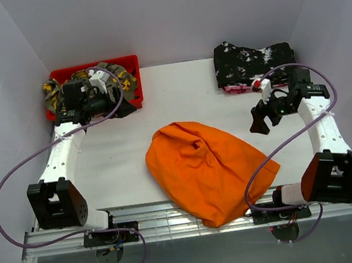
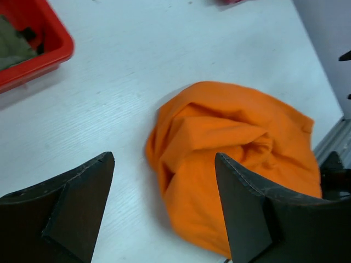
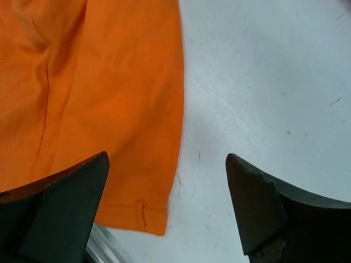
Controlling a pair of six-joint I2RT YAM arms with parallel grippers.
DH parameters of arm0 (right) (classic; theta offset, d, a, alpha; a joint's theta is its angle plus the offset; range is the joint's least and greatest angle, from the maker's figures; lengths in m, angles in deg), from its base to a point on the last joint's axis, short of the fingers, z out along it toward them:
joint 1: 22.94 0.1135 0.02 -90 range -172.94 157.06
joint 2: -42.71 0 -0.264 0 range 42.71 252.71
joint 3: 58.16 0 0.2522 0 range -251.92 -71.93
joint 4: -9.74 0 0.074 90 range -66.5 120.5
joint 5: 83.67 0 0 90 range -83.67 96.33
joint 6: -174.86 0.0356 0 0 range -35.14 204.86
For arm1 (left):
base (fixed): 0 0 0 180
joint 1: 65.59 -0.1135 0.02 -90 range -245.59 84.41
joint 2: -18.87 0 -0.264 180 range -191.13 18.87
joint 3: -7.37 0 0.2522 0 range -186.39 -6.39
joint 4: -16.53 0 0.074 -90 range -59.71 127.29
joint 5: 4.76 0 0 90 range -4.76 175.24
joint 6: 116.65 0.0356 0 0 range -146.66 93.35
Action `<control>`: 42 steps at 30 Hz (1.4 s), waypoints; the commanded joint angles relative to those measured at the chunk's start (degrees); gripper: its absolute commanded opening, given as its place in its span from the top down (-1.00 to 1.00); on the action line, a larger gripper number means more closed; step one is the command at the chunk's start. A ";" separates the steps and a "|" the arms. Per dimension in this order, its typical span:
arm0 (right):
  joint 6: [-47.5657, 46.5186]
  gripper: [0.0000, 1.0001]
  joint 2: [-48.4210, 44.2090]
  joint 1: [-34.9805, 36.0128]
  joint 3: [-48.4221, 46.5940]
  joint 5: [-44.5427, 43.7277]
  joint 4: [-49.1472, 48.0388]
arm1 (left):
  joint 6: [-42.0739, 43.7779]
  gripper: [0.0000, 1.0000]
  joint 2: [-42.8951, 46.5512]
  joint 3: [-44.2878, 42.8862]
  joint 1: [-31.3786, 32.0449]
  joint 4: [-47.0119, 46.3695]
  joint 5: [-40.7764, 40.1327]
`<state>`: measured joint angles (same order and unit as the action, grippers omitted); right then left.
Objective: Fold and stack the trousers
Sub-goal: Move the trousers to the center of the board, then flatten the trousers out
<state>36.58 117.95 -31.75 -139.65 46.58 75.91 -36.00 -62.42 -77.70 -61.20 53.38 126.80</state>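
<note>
Left gripper and right gripper stand wide apart, empty. Trousers lie bunched at centre frame, top view. Soft, light, floppy cloth; likely best pinched at hem corner, lower centre of right wrist view.

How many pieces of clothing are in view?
3: the orange trousers at centre, a camouflage garment in the red bin far left, a black speckled garment far right; pink cloth under it may be another.

Bright, even light is falling from above, washing the white worktop and leaving only soft shadows beside the trousers. Wrist views are looking slightly soft and bluish.
</note>
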 commanded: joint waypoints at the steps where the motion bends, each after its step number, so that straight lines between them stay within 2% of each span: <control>1: -9.99 -0.85 3.15 0.12 0.39 -7.28 13.50 | 22.22 -0.69 -0.78 -6.38 -2.54 17.74 1.93; 3: -10.35 -0.85 5.00 0.03 2.15 -10.97 14.31 | 28.82 -0.72 -2.19 -6.48 -2.54 25.11 5.52; 4: -9.66 -0.82 5.35 0.03 3.55 -12.46 13.09 | 33.81 -0.73 -3.42 -5.69 -2.62 26.38 6.16; 7: -7.63 -0.80 8.60 0.12 7.42 -17.04 10.27 | 40.33 -0.76 -6.84 -5.68 -2.54 28.40 9.13; 11: -5.87 -0.80 14.48 0.21 10.49 -21.42 8.78 | 40.81 -0.96 -13.87 -9.80 -1.22 27.98 9.95; 16: -6.30 -0.95 19.23 0.47 12.88 -22.32 7.44 | 38.70 -0.96 -21.43 -14.82 4.66 20.78 5.56; 19: -7.71 -0.67 19.94 0.64 13.58 -21.61 8.51 | 35.55 -0.96 -25.92 -17.81 8.01 15.34 2.39; 20: -8.85 -0.28 19.68 0.56 13.84 -22.57 8.16 | 34.32 -0.96 -26.80 -18.42 8.45 12.27 2.91; 21: -9.64 -0.06 19.42 0.56 14.46 -23.19 7.89 | 32.39 -0.96 -28.90 -20.17 9.23 11.37 3.35; 22: -10.08 0.35 18.37 0.56 14.64 -23.98 7.46 | 31.76 -0.96 -30.05 -21.23 9.85 10.67 3.44; 24: -11.05 0.74 16.79 0.12 14.29 -26.09 6.05 | 31.93 -0.96 -33.55 -23.52 11.78 10.48 3.09; 25: -11.49 0.84 15.13 -0.14 12.89 -26.45 5.78 | 32.89 -0.96 -34.36 -24.57 12.57 10.48 2.65; 27: -12.90 0.84 11.87 -0.93 6.58 -28.29 4.47 | 34.04 -0.96 -37.17 -25.11 16.17 9.60 2.73; 32: -12.90 0.85 11.77 -0.94 -1.60 -27.95 4.55 | 35.97 -0.96 -38.41 -22.21 19.07 9.25 3.09; 35: -13.16 0.84 11.68 -1.02 -5.91 -28.03 3.76 | 35.80 -0.74 -38.85 -20.72 20.05 9.43 0.54; 36: -13.34 0.85 11.42 -1.11 -6.89 -28.03 3.50 | 35.36 -0.40 -38.76 -20.45 20.05 9.17 0.02; 38: -14.48 0.85 10.19 -1.55 -8.56 -28.47 1.83 | 33.26 0.00 -36.75 -19.14 19.70 7.59 -5.77; 39: -15.09 0.85 8.97 -1.81 -9.35 -28.82 1.04 | 32.38 0.42 -35.44 -18.35 19.18 6.80 -7.44; 41: -17.37 0.85 7.73 -2.69 -9.27 -30.48 -1.94 | 29.14 0.97 -30.01 -15.55 16.38 4.70 -10.34; 42: -18.34 0.85 6.16 -3.22 -8.05 -31.10 -3.26 | 27.73 1.00 -27.36 -14.14 15.32 3.81 -11.66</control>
<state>22.99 128.86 -32.85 -145.97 19.41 78.88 -3.72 -101.09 -95.36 -41.25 59.85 122.41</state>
